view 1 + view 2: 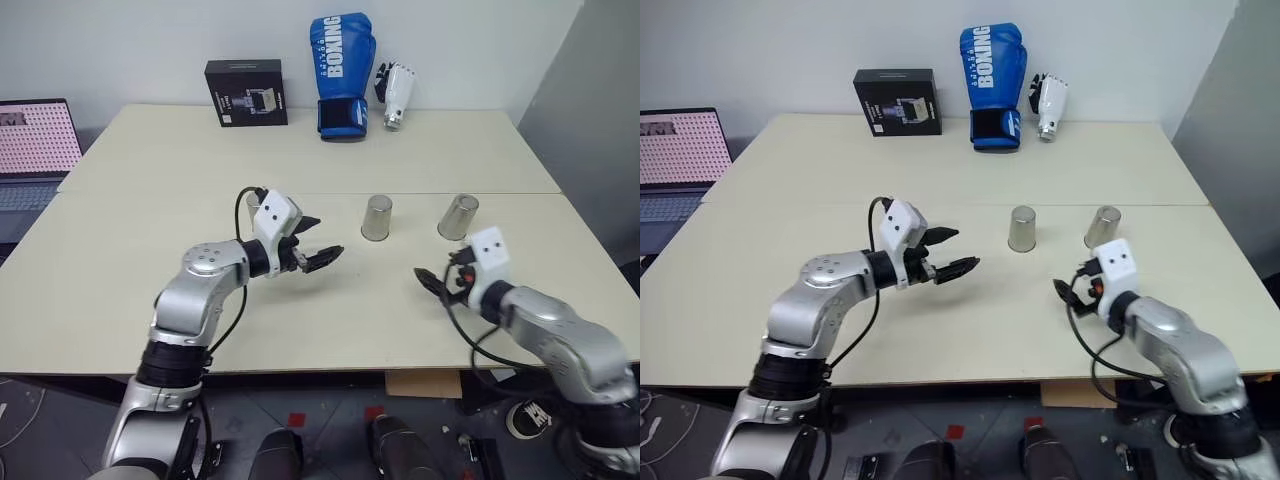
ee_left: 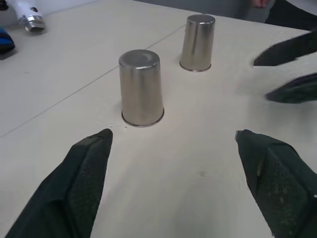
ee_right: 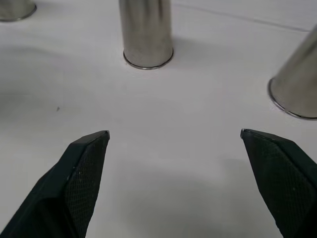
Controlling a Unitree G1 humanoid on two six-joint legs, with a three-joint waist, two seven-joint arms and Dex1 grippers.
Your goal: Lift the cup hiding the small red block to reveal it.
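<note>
Both arms reach forward over the desk, bent at the elbow. The left gripper points toward the middle, fingers spread wide and holding nothing; the right gripper points inward too, equally wide open and empty. Three silvery cups stand upside down in a row — one partly behind the left wrist, a middle cup, a right cup. The red block cannot be seen. At the far edge — a black box, boxing glove; at the left side, a laptop.

3rd cup behind L gripper
</note>
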